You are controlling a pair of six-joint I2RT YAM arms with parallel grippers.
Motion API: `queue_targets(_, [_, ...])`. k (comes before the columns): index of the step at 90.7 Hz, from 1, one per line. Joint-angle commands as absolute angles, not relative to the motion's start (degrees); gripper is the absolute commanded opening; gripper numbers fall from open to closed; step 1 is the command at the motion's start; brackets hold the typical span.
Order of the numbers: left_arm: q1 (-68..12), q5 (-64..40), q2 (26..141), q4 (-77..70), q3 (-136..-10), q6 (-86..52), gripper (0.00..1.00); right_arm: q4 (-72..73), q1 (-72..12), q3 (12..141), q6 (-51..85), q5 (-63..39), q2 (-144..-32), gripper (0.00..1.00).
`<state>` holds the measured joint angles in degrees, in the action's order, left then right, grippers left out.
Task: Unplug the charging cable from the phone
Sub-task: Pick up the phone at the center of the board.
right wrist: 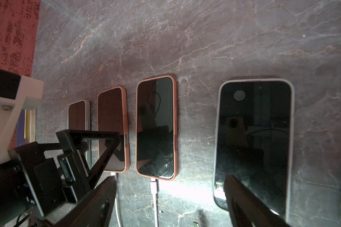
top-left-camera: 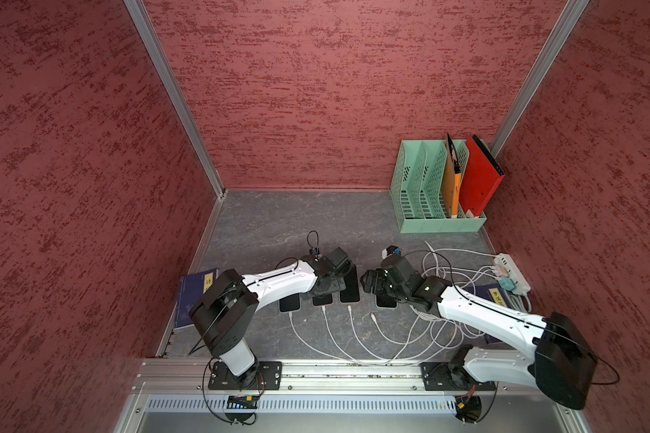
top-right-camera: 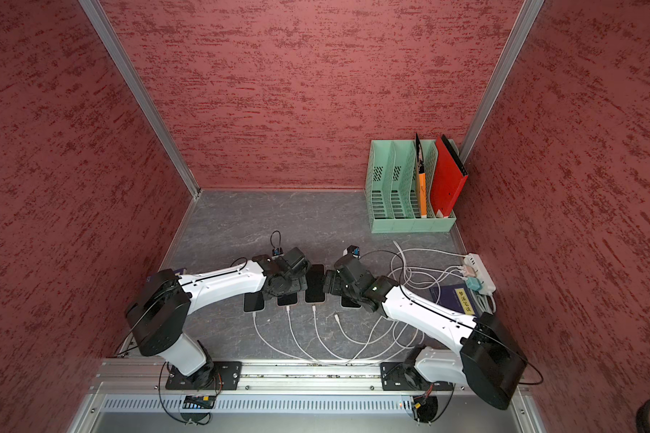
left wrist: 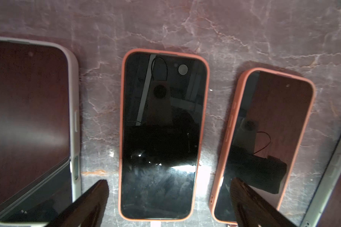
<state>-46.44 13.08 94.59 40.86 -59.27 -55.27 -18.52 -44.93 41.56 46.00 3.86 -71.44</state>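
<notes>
Four in the row: leftmost phone (right wrist: 78, 112) and rightmost phone (right wrist: 254, 127) are white-cased. The second phone (right wrist: 110, 110) and third phone (right wrist: 156, 127) are orange-cased. All are laid screen-up and dark on the marble-patterned table (right wrist: 205, 39).
Plugged cables: white charging cables (top-left-camera: 331, 330) are seen entering the near ends of the three left phones, and the third phone's plug (right wrist: 153, 185) is seated.
Fourth cable: its loose connector (top-left-camera: 373, 316) is seen on the table just near-left of the rightmost phone, apart from it.
Left gripper (left wrist: 169, 180): jaws are spread wide and nothing is held. It is poised over the second phone, with one finger on each side.
Right gripper (right wrist: 169, 177): jaws are spread and nothing is held. One finger (right wrist: 244, 202) is seen over the rightmost phone's near end.
Power strip (top-left-camera: 513, 271): placed at the right, with the cables fed from it.
Far right corner: a mint file rack (top-left-camera: 409, 180) with a red folder (top-left-camera: 479, 176) stood in it.
</notes>
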Motion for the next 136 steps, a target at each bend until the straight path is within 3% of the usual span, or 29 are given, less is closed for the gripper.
queue_targets(1, [-45.6,13.0,95.6,41.8,-60.5,-54.3,1.00,-16.8,-44.8,40.9,45.4,3.1,-70.6,0.89])
queue_targets(88, [-43.7,8.8,102.8,41.2,-62.7,-50.1,0.98,-18.1,-44.8,42.0,44.1,2.5,-68.5,0.86])
queue_targets(136, [-43.4,9.3,103.9,40.0,-60.2,-50.5,0.87,-14.1,-44.8,39.4,44.6,-1.9,-69.5,0.88])
